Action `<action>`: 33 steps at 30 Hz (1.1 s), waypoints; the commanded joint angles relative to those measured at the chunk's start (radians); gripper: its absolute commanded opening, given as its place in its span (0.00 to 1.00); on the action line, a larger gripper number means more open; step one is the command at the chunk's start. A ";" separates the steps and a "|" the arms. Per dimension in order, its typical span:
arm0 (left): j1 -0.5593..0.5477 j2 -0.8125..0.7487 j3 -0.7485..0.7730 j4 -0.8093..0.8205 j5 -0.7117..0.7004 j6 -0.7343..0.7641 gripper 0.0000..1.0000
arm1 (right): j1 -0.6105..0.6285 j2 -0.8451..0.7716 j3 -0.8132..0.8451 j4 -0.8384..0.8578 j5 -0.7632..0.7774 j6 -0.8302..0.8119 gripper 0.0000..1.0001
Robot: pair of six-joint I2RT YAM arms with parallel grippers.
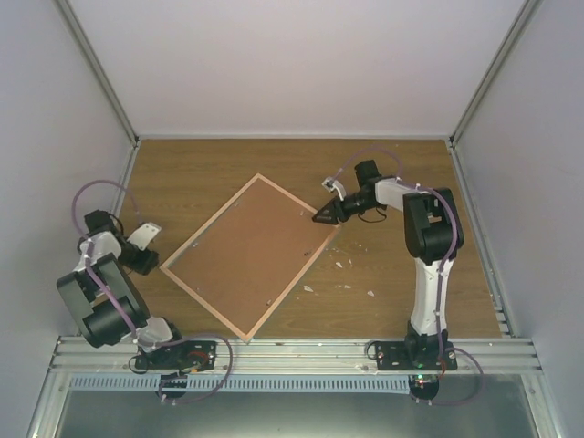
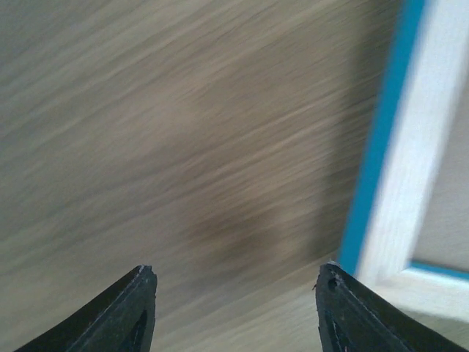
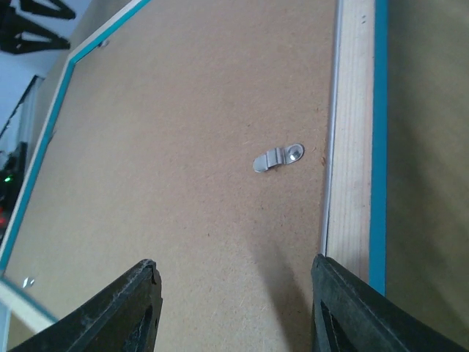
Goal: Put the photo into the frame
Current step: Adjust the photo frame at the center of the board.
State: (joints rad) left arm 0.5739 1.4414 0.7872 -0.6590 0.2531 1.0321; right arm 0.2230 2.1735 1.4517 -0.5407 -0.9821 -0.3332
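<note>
The frame (image 1: 251,254) lies face down and askew on the wooden table, its brown backing board up inside a light wood rim. The photo is out of view. My left gripper (image 1: 153,262) sits by the frame's left corner; in the blurred left wrist view it (image 2: 234,293) is open over bare table, and the frame's teal-edged corner (image 2: 399,183) is beside its right finger. My right gripper (image 1: 321,217) hovers at the frame's right corner. In the right wrist view it (image 3: 234,293) is open over the backing board (image 3: 183,183), close to the wood rim (image 3: 352,147), holding nothing.
A small metal retaining clip (image 3: 278,158) lies on the backing near the rim. White scraps (image 1: 349,265) dot the table right of the frame. Pale enclosure walls stand on three sides, and a metal rail (image 1: 292,351) runs along the near edge.
</note>
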 commanded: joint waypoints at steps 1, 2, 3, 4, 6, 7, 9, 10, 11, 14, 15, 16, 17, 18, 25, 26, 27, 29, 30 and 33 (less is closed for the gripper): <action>0.121 0.036 0.062 0.012 0.008 0.005 0.61 | -0.017 -0.022 -0.161 -0.119 0.036 -0.017 0.57; 0.137 0.044 0.063 -0.002 0.005 0.017 0.60 | -0.025 -0.032 -0.186 -0.120 0.026 -0.020 0.57; 0.146 0.046 0.053 -0.015 -0.001 0.036 0.60 | -0.036 -0.041 -0.205 -0.123 0.020 -0.020 0.57; 0.150 0.039 0.033 -0.026 -0.009 0.058 0.59 | -0.048 -0.052 -0.229 -0.121 0.016 -0.019 0.57; 0.143 0.005 -0.024 -0.033 -0.018 0.095 0.57 | -0.062 -0.079 -0.263 -0.121 0.010 -0.020 0.56; 0.130 -0.008 -0.052 -0.029 -0.024 0.104 0.55 | -0.068 -0.095 -0.281 -0.116 0.011 -0.019 0.56; 0.088 -0.025 -0.105 -0.011 -0.039 0.099 0.53 | -0.074 -0.121 -0.312 -0.111 0.014 -0.024 0.56; 0.065 -0.024 -0.120 -0.001 -0.041 0.084 0.51 | -0.076 -0.128 -0.327 -0.111 0.018 -0.026 0.56; 0.043 -0.016 -0.129 0.009 -0.039 0.067 0.50 | -0.076 -0.136 -0.342 -0.111 0.020 -0.029 0.55; -0.041 0.045 -0.118 0.042 -0.016 -0.015 0.46 | -0.085 -0.165 -0.376 -0.125 0.034 -0.054 0.54; -0.074 0.069 -0.107 0.051 -0.003 -0.046 0.46 | -0.093 -0.175 -0.387 -0.128 0.035 -0.062 0.54; -0.113 0.095 -0.093 0.066 0.006 -0.080 0.45 | -0.102 -0.183 -0.392 -0.140 0.029 -0.076 0.54; -0.157 0.117 -0.080 0.087 0.014 -0.112 0.45 | -0.113 -0.190 -0.392 -0.160 0.021 -0.096 0.54; -0.198 0.143 -0.062 0.111 0.022 -0.143 0.45 | -0.123 -0.194 -0.390 -0.185 0.011 -0.118 0.54; -0.342 0.435 0.335 0.144 0.104 -0.311 0.48 | -0.124 -0.268 -0.365 -0.352 -0.007 -0.271 0.52; -0.350 0.474 0.385 0.137 0.112 -0.317 0.49 | -0.121 -0.271 -0.360 -0.368 -0.001 -0.285 0.52; -0.360 0.504 0.429 0.133 0.112 -0.320 0.50 | -0.116 -0.271 -0.355 -0.387 0.000 -0.305 0.52; -0.374 0.554 0.493 0.112 0.120 -0.314 0.53 | -0.104 -0.266 -0.343 -0.439 -0.003 -0.359 0.52; -0.379 0.571 0.516 0.104 0.119 -0.314 0.55 | -0.094 -0.263 -0.332 -0.472 -0.005 -0.394 0.53; -0.367 0.595 0.555 0.107 0.118 -0.325 0.56 | -0.122 -0.258 -0.284 -0.495 0.015 -0.405 0.58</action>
State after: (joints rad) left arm 0.2138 1.9919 1.3056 -0.5320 0.3199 0.7425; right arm 0.1085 1.9224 1.1103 -0.9428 -0.9760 -0.6514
